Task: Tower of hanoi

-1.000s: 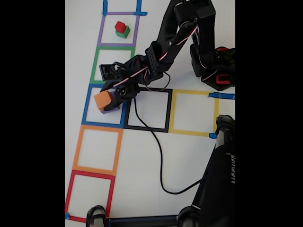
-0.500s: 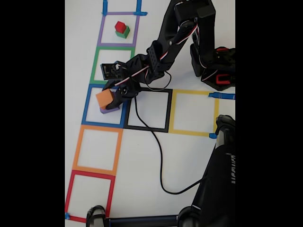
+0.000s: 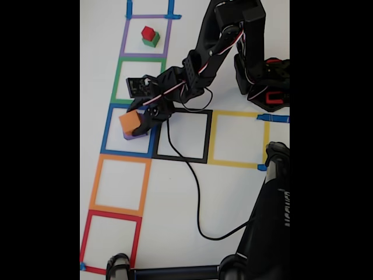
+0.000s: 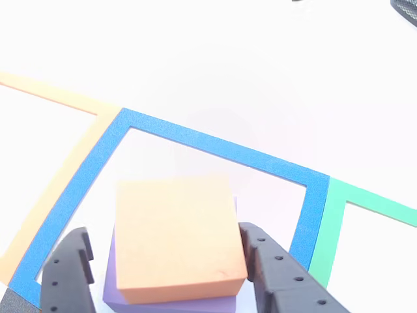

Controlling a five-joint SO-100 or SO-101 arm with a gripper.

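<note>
At left centre of the fixed view, the black two-finger gripper [image 3: 141, 121] is open around the medium orange cube [image 3: 130, 122], which is sitting atop the big purple cube [image 3: 137, 134] inside the blue tape square [image 3: 107, 128]. In the other view the fingers [image 4: 277, 274] are flanking the orange cube's [image 4: 177, 238] sides. The tiny red cube [image 3: 148, 32] is resting on the small green cube [image 3: 152, 41] at upper left.

We take this for a hobby or lab robotics bench, not a kitchen or shop. A plain white tabletop [image 3: 180, 192] carries a hand-laid grid of coloured tape squares [image 3: 119, 185], purple at 12 o'clock running down through green, blue and orange to red at 6. A black arm base [image 3: 265, 81] sits at 2 o'clock, a loose black cable [image 3: 195, 186] trails across the middle, and a second dark stand [image 3: 271, 221] rises at 5 o'clock.
</note>
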